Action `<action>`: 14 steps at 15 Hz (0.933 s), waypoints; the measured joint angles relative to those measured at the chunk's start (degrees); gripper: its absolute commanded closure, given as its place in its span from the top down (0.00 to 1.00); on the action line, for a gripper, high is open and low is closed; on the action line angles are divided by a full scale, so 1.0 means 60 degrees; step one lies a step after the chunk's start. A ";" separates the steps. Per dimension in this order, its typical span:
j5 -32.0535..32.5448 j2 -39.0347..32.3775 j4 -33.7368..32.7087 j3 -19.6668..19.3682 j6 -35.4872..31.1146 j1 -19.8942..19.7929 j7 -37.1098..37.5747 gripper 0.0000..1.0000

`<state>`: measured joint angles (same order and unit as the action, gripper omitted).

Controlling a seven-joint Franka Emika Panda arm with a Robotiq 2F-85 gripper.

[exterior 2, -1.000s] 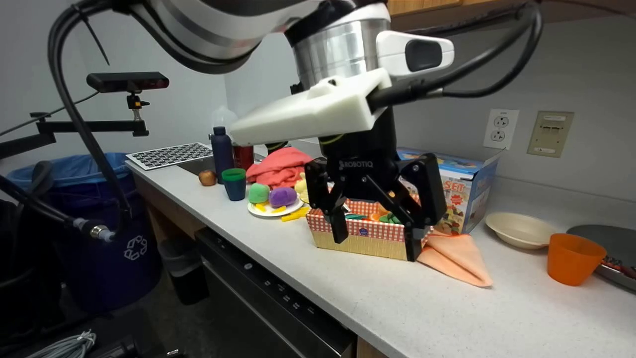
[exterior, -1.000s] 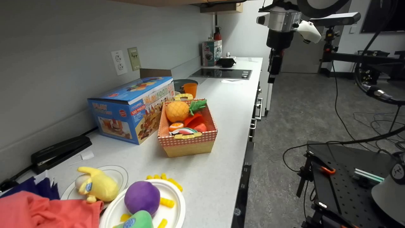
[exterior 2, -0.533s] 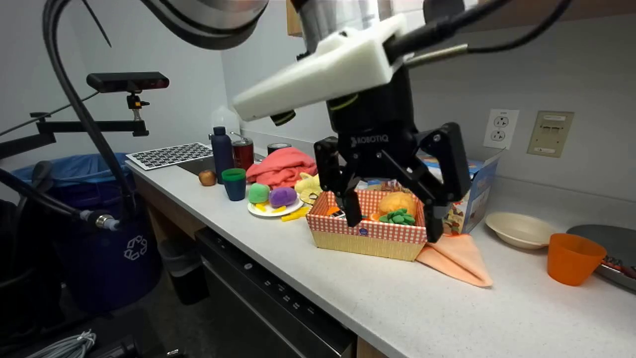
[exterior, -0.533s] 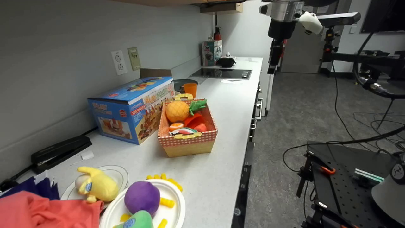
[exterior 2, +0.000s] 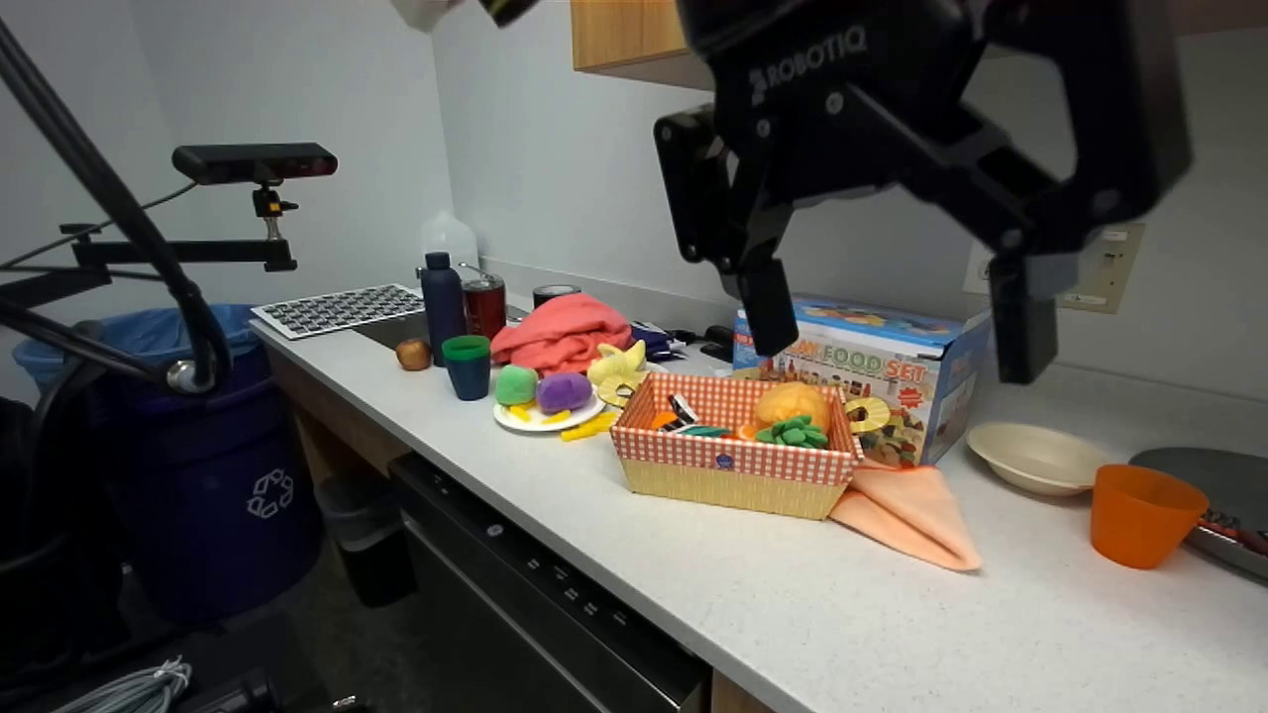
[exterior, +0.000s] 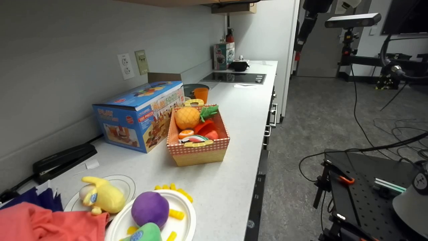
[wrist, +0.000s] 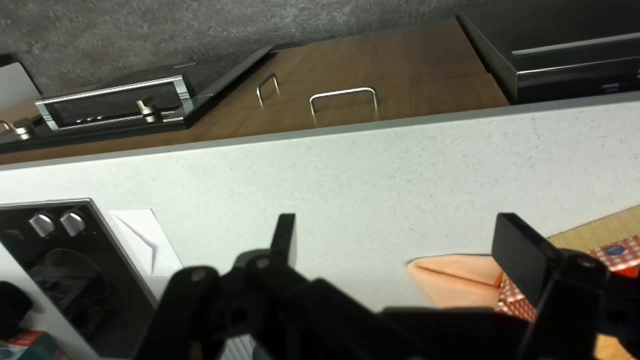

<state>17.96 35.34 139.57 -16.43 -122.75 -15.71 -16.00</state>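
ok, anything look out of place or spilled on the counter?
Mildly: several yellow sticks lie off the white plate while others are on it, so they look strayed. The peach cloth lies askew at the corner of the basket; can't tell if it's pinned underneath. No liquid spill visible.

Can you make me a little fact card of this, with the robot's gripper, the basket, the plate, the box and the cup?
Gripper: open, up in the air, holding nothing
Basket: on the counter, red-and-white checks around the top
Inside it: pineapple, orange slice, more toys
Cloth: peach, by the basket
Plate: white, with a purple toy, a green toy and yellow sticks
Box: next to the basket, says "Play Food Set"
Cup: orange, near the bowl
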 measured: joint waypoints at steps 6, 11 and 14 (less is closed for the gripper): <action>-0.0033 0.0134 -0.0016 -0.0021 0.0045 -0.0055 0.0117 1.00; -0.0033 0.0085 -0.0154 -0.0045 -0.0063 -0.0062 0.0330 1.00; -0.0027 0.0106 -0.0747 -0.0195 -0.0189 -0.0261 0.0682 1.00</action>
<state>17.80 35.97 135.09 -17.60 -123.88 -17.28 -11.90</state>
